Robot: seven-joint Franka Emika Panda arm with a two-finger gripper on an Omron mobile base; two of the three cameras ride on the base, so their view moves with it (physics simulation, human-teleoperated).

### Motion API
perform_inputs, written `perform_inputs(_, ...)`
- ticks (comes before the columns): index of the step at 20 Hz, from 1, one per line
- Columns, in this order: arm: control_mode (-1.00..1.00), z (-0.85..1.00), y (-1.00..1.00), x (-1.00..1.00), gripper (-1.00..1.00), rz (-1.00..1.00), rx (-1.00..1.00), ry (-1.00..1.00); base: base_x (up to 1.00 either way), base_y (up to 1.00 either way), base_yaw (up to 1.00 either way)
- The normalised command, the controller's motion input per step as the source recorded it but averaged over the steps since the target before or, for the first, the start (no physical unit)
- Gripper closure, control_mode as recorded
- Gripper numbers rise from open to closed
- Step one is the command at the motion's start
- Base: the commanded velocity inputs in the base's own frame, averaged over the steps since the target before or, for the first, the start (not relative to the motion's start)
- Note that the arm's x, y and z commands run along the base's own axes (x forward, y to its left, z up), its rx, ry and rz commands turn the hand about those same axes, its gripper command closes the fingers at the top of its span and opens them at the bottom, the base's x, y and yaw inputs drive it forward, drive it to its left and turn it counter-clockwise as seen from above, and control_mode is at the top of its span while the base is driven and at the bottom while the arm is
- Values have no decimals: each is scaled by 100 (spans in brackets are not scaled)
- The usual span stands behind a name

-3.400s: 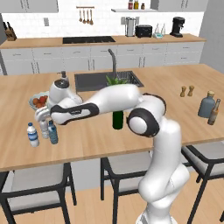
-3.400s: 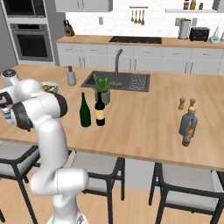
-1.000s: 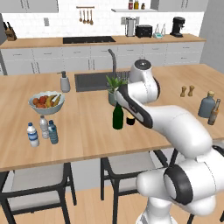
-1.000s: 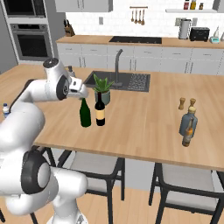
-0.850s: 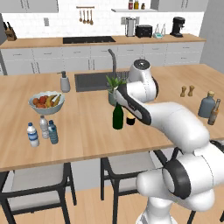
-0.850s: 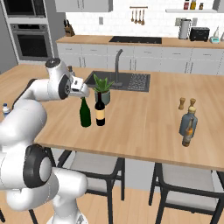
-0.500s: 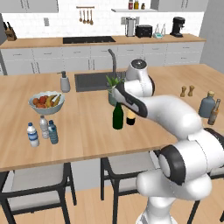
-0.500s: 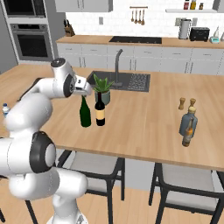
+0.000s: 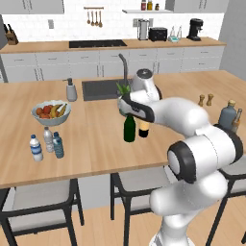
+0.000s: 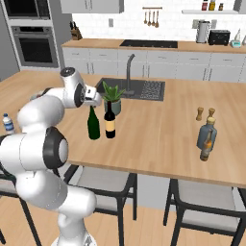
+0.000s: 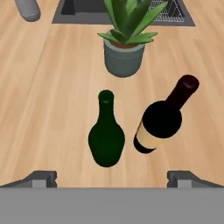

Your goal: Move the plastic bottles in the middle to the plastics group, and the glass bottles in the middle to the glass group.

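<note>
pincer (image 11: 112,177) apart, poised above green bottle (image 11: 106,133) | aligned for grasp | labelled bottle (image 11: 162,117) beside, mid-worktop (image 9: 96,144)

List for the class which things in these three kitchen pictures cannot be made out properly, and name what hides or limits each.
- Gripper: hand view shows just its tips; the arm's white body covers it in the left base view.
- Near-black wine bottle with tan-yellow label: left base view, upper half behind the arm.
- Potted green plant: left base view, mostly behind the arm.
- Small blue-capped water bottle: right base view, partly behind the arm.
- Label text on that wine bottle: too small.
</note>
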Motion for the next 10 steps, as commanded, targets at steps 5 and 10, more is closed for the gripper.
perform_inputs(5,-100,-5,-4,27,-100,0,0,0,0,0,0)
perform_inputs(10,-100,-1,-3,19,-100,0,0,5,0,0,0)
